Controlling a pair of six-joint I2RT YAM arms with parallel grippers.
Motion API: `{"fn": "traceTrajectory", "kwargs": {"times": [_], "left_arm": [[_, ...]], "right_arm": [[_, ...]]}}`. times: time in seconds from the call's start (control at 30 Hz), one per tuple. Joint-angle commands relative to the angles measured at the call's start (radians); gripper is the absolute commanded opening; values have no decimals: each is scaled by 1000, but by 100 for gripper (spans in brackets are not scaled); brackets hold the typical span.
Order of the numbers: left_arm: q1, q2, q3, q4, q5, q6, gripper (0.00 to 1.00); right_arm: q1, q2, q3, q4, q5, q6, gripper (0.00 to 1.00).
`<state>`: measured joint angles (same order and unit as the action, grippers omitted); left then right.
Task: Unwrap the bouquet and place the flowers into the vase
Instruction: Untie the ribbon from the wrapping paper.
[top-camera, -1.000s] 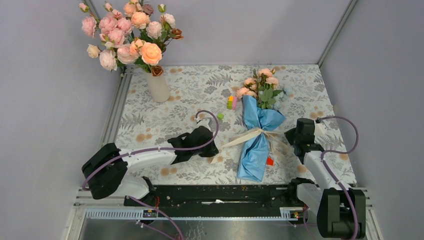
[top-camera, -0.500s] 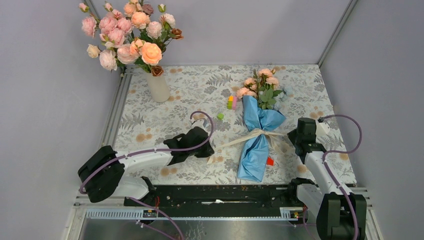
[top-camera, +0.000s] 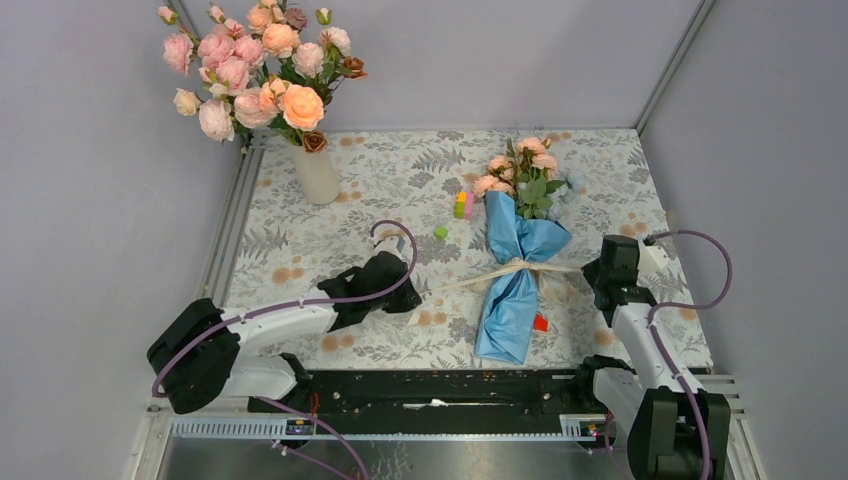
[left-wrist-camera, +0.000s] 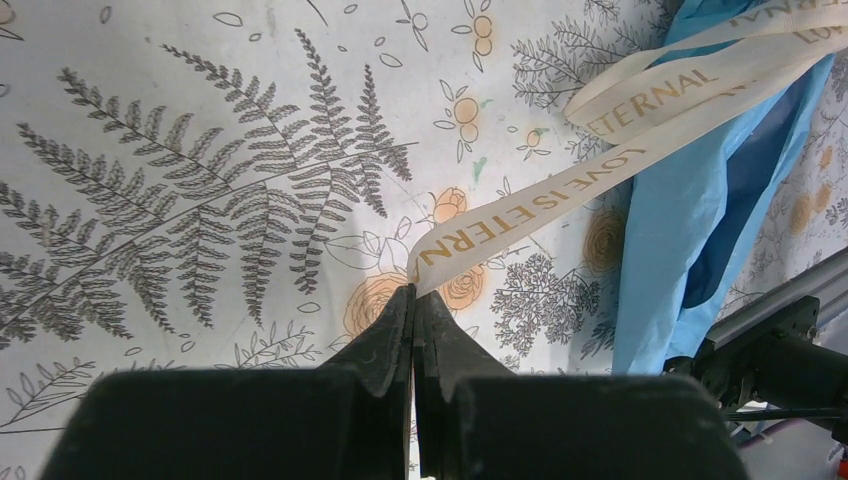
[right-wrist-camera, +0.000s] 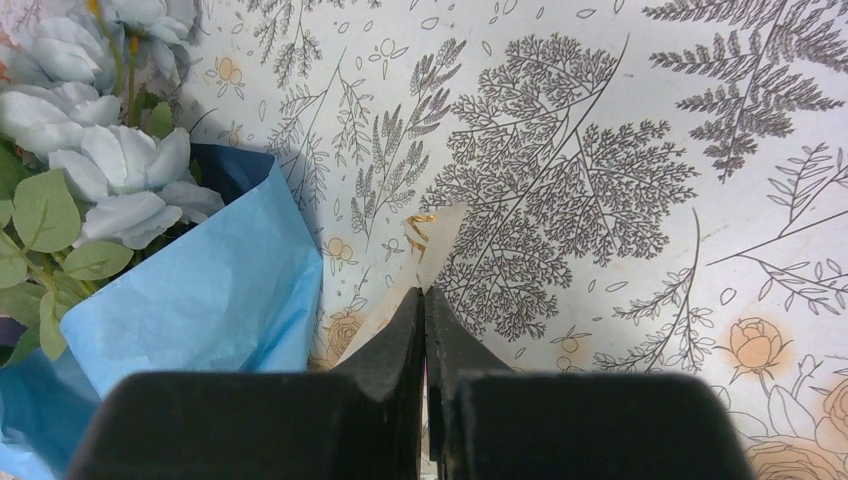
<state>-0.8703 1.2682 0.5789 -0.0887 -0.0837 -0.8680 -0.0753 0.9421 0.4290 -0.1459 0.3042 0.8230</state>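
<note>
While both jaws pinch ribbon (left-wrist-camera: 560, 195) ends, bouquet (top-camera: 515, 270) wrapped, lying flat.

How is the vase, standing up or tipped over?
Standing up: the vase rests on its base, with pink flowers poking out.

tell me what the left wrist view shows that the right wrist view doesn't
Only the left wrist view: the left hand shut on a long ribbon tail printed in gold with LOVE IS ETERNAL, and a metal rail at lower right. Only the right wrist view: the right hand shut on a short frayed tail of that ribbon, plus pale blue flowers and green leaves. Both: light blue paper, cream ribbon, the fern-print tablecloth.
</note>
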Motion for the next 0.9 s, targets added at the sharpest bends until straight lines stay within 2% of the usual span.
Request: {"fn": "traceTrajectory", "kwargs": {"times": [0.0,0.87], "left_arm": [[21,-41,-14,10,-16,18,0],[125,-143,-65,-50,-19,61,0]], "right_arm": [[-25,-25,46,-17,63,-25,0],[-146,-72,73,-62,69,-71,0]]}}
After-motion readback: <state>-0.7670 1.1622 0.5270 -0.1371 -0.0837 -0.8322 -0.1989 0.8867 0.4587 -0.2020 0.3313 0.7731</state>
